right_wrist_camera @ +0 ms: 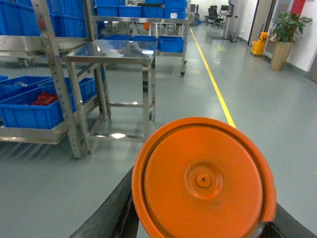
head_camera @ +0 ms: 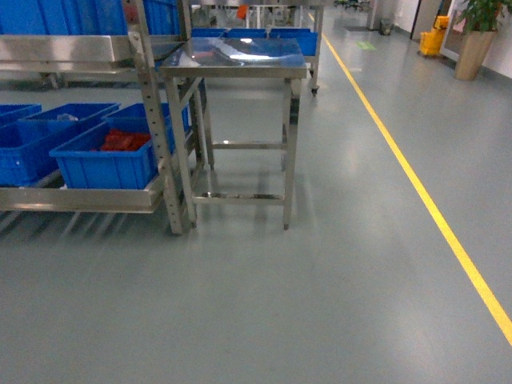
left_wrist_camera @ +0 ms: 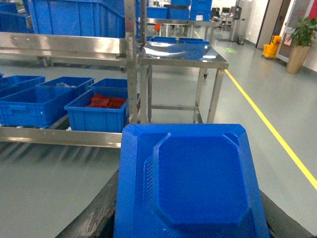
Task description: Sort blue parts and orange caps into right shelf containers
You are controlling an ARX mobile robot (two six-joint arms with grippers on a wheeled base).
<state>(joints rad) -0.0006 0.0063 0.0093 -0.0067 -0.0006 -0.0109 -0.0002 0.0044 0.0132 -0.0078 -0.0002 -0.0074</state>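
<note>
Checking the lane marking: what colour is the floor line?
Yellow floor line, clearest in the head view.

At the left of the frame a steel rack (head_camera: 88,200) carried blue bins (head_camera: 108,160) on its low shelf, one holding red pieces (head_camera: 124,141). Beside it a bare steel table (head_camera: 236,60) stood on grey floor (head_camera: 320,304).

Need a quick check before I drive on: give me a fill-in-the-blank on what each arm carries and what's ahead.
1. The left wrist view is filled by a flat ____ part with cut corners.
2. The right wrist view shows a round ____ cap.
3. The bin on the low shelf holds ____ items.
4. A ____ line runs along the floor, right of the steel table.

Missing words: blue; orange; red; yellow.
</note>
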